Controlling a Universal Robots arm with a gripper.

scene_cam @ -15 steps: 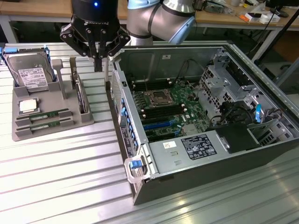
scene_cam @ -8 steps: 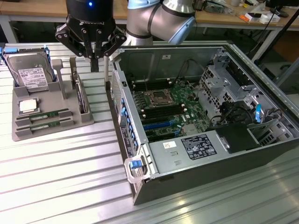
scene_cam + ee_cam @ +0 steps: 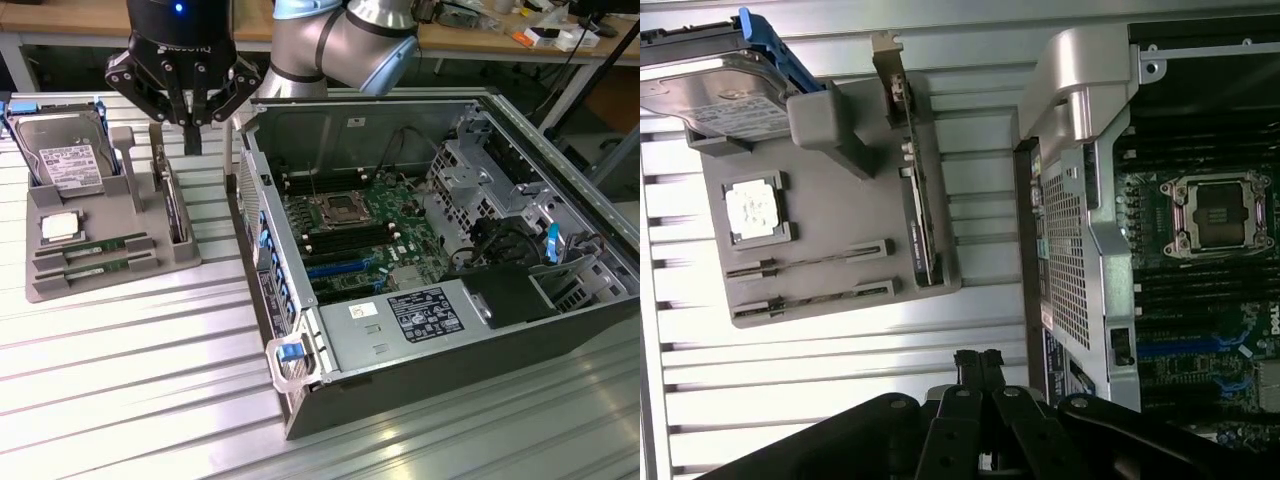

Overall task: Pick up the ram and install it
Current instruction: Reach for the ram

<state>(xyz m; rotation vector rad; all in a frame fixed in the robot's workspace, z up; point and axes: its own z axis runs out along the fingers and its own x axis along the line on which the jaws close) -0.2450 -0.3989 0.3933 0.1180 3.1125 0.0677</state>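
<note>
The claw point(image 3: 191, 145) is clenched, its two fingertips pressed together with nothing between them. It hangs over the gap between the grey tray point(image 3: 60, 285) and the computer case point(image 3: 420, 375), towards the tray's near end, and is clear of everything in the tray.

The ram point(image 3: 105, 245) lies in the tray, apart from the claw. It shows as two thin green sticks seated in parallel slots at the tray's near end. In the wrist view the ram point(image 3: 810, 258) stands on edge in those same slots, just beside the square silver chip point(image 3: 752, 210).

At the tray's far end a hard drive point(image 3: 65, 160) with a white label leans in a blue-edged holder. The chip point(image 3: 60, 227) rests in its own square pocket between the hard drive and the ram. A long card point(image 3: 172, 205) stands on edge along the tray's side facing the case.

The case lies open next to the tray on the ribbed metal table point(image 3: 150, 380), and its green board point(image 3: 350, 235) and empty processor socket point(image 3: 340, 210) are in plain sight.
</note>
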